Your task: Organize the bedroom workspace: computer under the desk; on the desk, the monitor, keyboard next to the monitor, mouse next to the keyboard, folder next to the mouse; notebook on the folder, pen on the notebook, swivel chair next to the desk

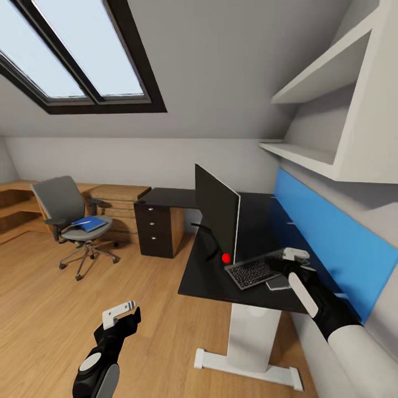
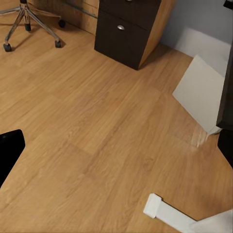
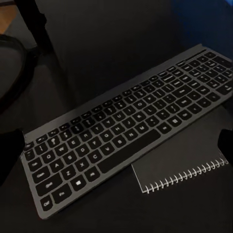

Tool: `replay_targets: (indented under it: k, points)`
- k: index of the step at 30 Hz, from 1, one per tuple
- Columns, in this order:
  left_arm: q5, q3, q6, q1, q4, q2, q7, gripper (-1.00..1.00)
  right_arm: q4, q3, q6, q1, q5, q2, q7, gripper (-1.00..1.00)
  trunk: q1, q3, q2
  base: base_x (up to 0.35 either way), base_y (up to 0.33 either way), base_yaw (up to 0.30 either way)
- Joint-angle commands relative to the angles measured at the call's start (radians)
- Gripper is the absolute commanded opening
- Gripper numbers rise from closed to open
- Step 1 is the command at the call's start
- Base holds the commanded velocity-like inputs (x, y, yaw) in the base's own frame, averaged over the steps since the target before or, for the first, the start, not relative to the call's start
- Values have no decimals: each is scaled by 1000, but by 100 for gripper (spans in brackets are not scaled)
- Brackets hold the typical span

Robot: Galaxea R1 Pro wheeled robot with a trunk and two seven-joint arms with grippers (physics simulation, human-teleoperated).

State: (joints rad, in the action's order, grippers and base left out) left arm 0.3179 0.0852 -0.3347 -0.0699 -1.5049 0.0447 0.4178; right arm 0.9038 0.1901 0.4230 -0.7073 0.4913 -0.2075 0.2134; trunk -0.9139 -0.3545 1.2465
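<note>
The black desk [image 1: 213, 276] filled the centre-right of the head view, standing on a white pedestal leg [image 1: 251, 337] over the wooden floor [image 1: 50, 309]. On it the monitor [image 1: 216, 213] stood upright, seen nearly edge-on, with the keyboard [image 1: 251, 270] lying flat just right of its base and a spiral notebook [image 1: 276, 283] partly tucked under the keyboard's near edge. At middle left sat the grey swivel chair [image 1: 69, 218], well apart from the desk, with the blue folder [image 1: 88, 224] and a pen on its seat. A dark drawer unit [image 1: 159, 229] stood between chair and desk. The right gripper [image 1: 288, 261] hovered low over the keyboard's right end and the notebook, holding nothing; its fingers appeared spread at the edges of the wrist view. The left gripper [image 1: 122, 314] hung at lower left over the floor, empty; how far it was open I could not tell.
</note>
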Motion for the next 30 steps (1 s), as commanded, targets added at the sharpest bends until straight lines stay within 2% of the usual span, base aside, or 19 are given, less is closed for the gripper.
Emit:
replay_targets:
  k: [1, 13, 18, 30]
  points:
    - [9, 1, -3, -1, -2, 0, 8, 100, 15, 3, 8, 4, 9, -2, 10, 100, 4, 2, -6, 0, 0, 0]
    - [10, 1, -4, -1, -5, 0, 7, 100, 48, -3, 18, 15, 13, 0, 10, 100, 50, 40, -90, 0, 0, 0]
    - [10, -1, -7, -1, -5, -1, 7, 100, 49, -3, 13, 18, 14, 0, 11, 100, 69, 58, -125, 0, 0, -137]
    - [10, -4, -7, -1, -6, -2, 7, 100, 49, -3, 13, 19, 13, 1, 11, 100, 69, 61, -125, 0, 0, -254]
